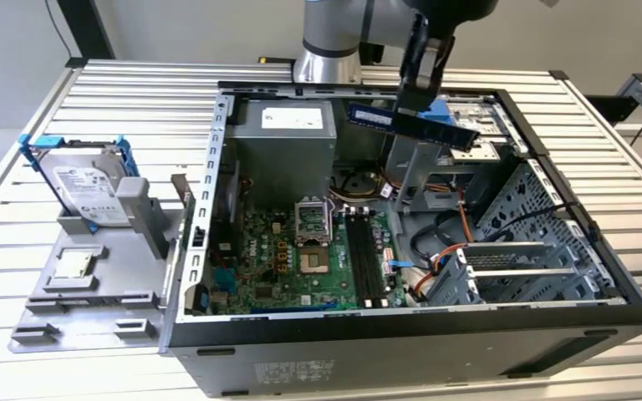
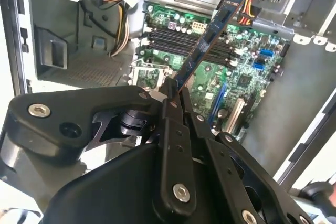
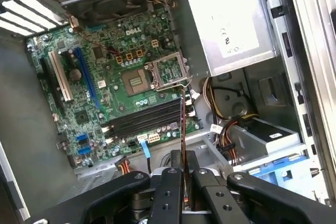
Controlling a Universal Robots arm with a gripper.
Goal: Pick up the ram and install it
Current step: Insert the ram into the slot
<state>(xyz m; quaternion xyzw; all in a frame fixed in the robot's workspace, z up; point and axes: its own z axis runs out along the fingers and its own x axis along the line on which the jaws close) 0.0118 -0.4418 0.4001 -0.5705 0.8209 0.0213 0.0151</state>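
1. The hand [image 1: 417,98] is clamped shut on the ram [image 1: 413,124].
2. The ram hangs tilted in the air over the open computer case [image 1: 410,322], well above the motherboard's black slots [image 1: 366,259].
3. The pick-up looks done; seating it in a slot is still left.

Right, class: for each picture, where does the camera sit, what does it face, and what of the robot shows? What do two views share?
Exterior view: off the arm, above, looking down into the open computer case; arm and gripper holding the ram show.
First wrist view: at the wrist, facing the motherboard; gripper in foreground.
Second wrist view: at the wrist, facing it from another angle; gripper close up.
Both wrist views share the ram and memory slots.
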